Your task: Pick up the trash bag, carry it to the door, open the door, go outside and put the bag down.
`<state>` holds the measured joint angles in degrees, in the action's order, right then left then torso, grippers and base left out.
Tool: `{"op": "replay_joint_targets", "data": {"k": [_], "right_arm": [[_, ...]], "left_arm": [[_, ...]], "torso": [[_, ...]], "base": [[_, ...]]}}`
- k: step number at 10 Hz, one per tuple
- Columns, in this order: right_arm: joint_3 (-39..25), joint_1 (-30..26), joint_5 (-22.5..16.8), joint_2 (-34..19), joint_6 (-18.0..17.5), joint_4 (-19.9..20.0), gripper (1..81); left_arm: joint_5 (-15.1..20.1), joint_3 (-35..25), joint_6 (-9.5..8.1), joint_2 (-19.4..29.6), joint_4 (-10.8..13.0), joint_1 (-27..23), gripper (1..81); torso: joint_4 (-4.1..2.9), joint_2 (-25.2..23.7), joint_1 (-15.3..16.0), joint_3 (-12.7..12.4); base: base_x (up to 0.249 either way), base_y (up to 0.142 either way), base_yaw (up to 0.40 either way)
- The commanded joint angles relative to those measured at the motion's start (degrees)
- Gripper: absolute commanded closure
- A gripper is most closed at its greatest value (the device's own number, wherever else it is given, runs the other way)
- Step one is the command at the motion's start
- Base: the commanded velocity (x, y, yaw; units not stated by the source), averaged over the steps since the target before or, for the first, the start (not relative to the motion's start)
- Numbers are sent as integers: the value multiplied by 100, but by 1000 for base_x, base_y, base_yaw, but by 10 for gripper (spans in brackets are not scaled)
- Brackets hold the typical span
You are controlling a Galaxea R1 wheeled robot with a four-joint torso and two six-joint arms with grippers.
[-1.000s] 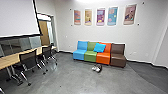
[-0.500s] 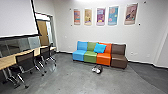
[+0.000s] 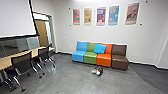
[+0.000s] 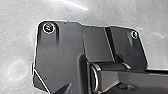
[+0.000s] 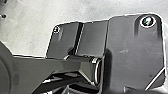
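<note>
Grey floor (image 3: pixel 67 77), broad between chairs (image 3: pixel 23 62) and sofa edge (image 3: pixel 90 60)

Office lounge, with mesh chairs (image 3: pixel 22 62) and colourful modular seating (image 3: pixel 103 61).

Couch (image 3: pixel 90 58) ahead of me, bench (image 3: pixel 5 62) to my left
I see a cushion (image 3: pixel 99 49) on the couch, pictures (image 3: pixel 100 15) on the wall (image 3: pixel 62 26) behind it, a bundle (image 3: pixel 98 71) on the floor (image 3: pixel 75 82) before it, and chairs (image 3: pixel 23 61) along the bench.
</note>
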<state>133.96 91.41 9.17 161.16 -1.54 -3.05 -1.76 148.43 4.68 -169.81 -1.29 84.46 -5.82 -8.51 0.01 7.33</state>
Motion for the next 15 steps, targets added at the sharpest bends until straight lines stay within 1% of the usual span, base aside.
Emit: {"op": "replay_joint_targets", "data": {"k": [1,15], "right_arm": [[-91,-267,-249,-37,-5,-20,10],[-99,-276,-249,-29,-5,-3,10]], "left_arm": [[263,-33,33,26,6,-355,10],[263,-33,33,35,6,-355,10]], "torso": [[0,0,0,0],[0,0,0,0]], "base": [[187,0,0],[191,0,0]]}}
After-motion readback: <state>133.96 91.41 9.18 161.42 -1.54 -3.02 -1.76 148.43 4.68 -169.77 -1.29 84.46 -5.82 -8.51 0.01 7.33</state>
